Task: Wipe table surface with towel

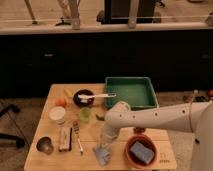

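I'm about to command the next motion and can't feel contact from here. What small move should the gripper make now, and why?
Probably a short sweep sideways along the table, keeping the towel pressed down. The gripper is at the table's front edge, directly over the crumpled towel, with the brown bowl close on one side and the utensils on the other. Bare wood lies nearby, so keep the stroke short.

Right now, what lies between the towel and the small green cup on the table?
In the camera view, only bare table lies between the towel and the green cup. The gripper is down on the towel.
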Robot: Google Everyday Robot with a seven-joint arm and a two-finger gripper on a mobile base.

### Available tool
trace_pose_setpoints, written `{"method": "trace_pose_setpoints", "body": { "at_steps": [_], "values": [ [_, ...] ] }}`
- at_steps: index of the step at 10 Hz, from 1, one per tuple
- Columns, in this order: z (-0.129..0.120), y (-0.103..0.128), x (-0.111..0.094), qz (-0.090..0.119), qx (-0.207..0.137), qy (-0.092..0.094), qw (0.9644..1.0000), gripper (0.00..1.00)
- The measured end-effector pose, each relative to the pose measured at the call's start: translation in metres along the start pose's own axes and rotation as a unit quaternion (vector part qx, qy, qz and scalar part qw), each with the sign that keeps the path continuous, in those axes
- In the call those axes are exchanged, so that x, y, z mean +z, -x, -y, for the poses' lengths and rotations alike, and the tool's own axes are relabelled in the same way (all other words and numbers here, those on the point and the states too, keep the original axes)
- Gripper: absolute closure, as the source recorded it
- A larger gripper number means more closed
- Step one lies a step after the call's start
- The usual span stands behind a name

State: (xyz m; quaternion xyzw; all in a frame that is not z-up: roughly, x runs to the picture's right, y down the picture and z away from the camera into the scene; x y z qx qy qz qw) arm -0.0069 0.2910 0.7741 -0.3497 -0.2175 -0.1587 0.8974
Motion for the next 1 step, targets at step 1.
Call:
{"method": "trace_pose_setpoints", "body": {
  "at_steps": [1],
  "values": [
    [0.0021, -0.0044, -0.0028, -0.004, 0.006, -0.007, 0.9999, 1.00]
  ]
}}
